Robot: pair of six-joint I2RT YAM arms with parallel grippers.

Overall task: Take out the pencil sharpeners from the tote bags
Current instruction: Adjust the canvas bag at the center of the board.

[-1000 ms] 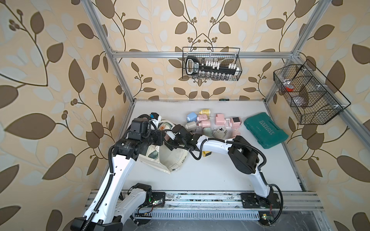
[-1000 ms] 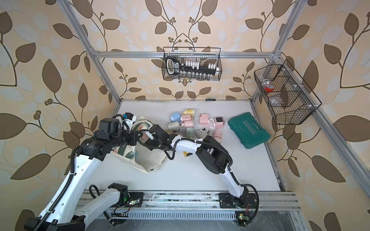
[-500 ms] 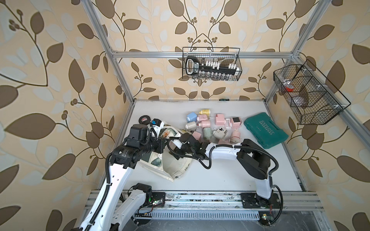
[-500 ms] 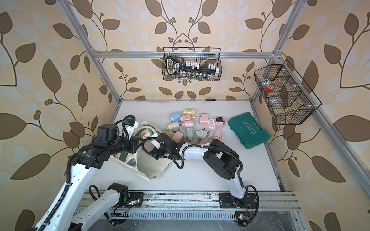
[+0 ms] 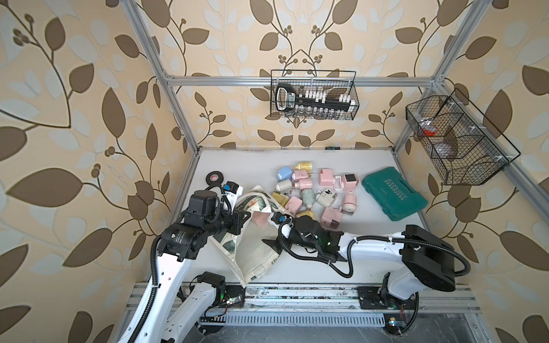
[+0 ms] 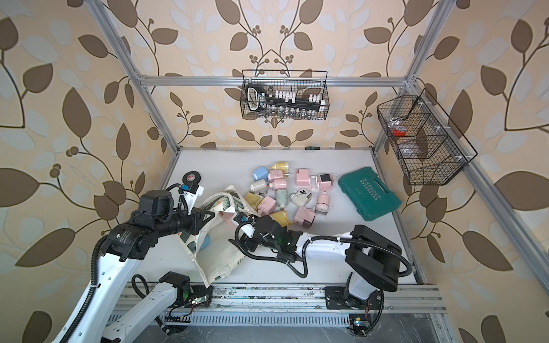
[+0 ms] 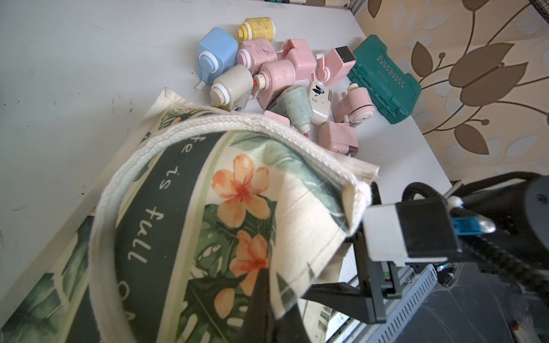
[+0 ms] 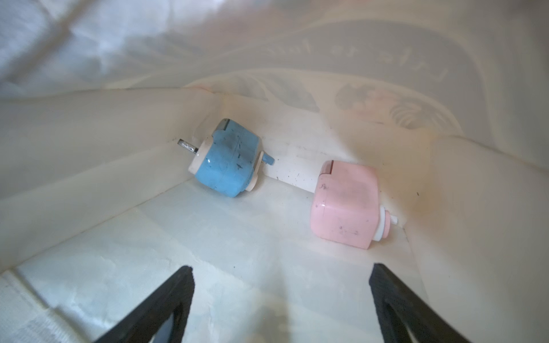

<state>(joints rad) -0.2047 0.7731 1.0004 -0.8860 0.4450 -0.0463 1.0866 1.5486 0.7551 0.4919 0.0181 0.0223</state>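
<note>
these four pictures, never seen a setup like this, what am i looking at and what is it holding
Two white robot arms work over a table. Two pictures look down from overhead; the other two come from cameras on the arms' wrists. The left gripper is shut on the tote bag, holding its mouth up. The right gripper is open and empty, inside the bag, facing a blue pencil sharpener and a pink pencil sharpener. A heap of pencil sharpeners and a teal case lie outside.

A teal EXPLOIT case lies flat on the white table toward its right edge. A black tape roll sits near the left edge. 2 black wire baskets hang on the walls: a back basket holding a black-handled tool, and a right basket.
</note>
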